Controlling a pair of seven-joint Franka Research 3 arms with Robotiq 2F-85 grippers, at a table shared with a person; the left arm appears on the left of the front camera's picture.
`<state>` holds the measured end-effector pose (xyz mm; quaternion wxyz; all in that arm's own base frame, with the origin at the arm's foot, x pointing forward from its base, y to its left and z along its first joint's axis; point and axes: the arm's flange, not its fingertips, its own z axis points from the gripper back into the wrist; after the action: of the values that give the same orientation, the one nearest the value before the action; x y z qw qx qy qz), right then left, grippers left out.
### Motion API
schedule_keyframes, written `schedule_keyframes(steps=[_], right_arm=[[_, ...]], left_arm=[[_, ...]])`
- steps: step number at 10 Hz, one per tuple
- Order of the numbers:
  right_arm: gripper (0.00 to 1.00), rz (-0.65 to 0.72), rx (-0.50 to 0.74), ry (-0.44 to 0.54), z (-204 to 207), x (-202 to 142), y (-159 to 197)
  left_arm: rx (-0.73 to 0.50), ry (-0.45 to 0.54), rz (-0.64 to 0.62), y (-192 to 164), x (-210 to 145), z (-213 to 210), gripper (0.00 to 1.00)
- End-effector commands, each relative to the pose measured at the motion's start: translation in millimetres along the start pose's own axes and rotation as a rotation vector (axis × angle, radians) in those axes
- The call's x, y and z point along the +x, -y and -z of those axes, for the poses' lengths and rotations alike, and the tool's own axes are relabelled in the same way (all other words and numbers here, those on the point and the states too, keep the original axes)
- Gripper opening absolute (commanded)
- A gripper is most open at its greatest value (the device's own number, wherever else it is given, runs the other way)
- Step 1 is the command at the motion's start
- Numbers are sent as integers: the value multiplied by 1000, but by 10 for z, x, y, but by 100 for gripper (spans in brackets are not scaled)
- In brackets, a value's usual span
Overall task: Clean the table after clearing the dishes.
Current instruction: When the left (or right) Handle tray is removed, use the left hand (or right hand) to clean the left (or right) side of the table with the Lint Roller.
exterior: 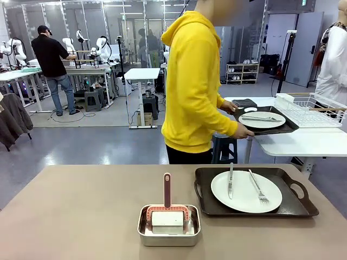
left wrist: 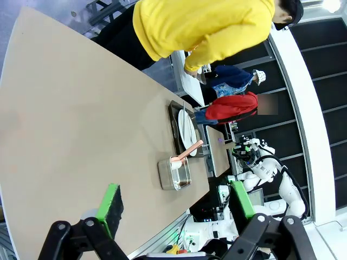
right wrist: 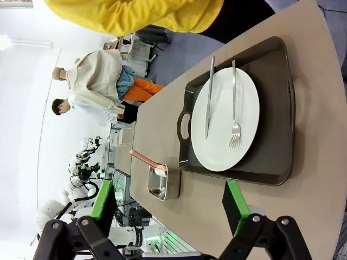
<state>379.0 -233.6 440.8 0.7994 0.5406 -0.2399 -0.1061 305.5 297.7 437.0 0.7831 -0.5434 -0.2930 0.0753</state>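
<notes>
The tan-brown table [exterior: 81, 211] holds a black tray [exterior: 203, 189] on its right half, carrying a white plate [exterior: 244, 196] with a knife [exterior: 230, 181] and a fork [exterior: 258, 188]. Beyond the far edge, a person in a yellow hoodie [exterior: 192, 81] holds a second black tray [exterior: 283, 129] with a plate [exterior: 263, 122] and cutlery over a white side table. My left gripper [left wrist: 176, 208] hangs open above the table, nothing between its fingers. My right gripper [right wrist: 168, 208] is open too, above the table short of the tray [right wrist: 282, 108] and plate [right wrist: 227, 122].
A small steel pan [exterior: 168, 241] with a pink-handled white roller [exterior: 167, 208] stands at the table's front centre, seen also as the pan [left wrist: 174, 174] and the pan [right wrist: 162, 183]. The white side table [exterior: 303, 143] at back right bears a wire dish rack [exterior: 312, 108].
</notes>
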Motion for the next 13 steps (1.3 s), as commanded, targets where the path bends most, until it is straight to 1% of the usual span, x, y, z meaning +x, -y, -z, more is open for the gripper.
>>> schedule_keyframes(steps=[1,2,3,4,7,8,10,12,13], right_arm=[[100,-3,2,4,-21,-6,-16],[100,-3,2,4,-21,-6,-16],[100,-3,2,4,-21,-6,-16],[100,-3,2,4,-21,-6,-16],[100,-3,2,4,-21,-6,-16],[100,-3,2,4,-21,-6,-16],[100,-3,2,4,-21,-6,-16],[100,-3,2,4,-21,-6,-16],[100,-3,2,4,-21,-6,-16]], left_arm=[[-5,4,6,19,-22,-20,100],[0,0,0,0,0,0,100],[24,-93,97,143,118,120,100],[50,-187,168,284,245,333,100],[121,-474,400,864,586,1358,100],[159,-614,513,1088,614,1820,100],[234,-819,677,1454,510,2684,100],[287,-977,856,1694,287,3513,100],[290,-1042,918,1749,147,3816,100]])
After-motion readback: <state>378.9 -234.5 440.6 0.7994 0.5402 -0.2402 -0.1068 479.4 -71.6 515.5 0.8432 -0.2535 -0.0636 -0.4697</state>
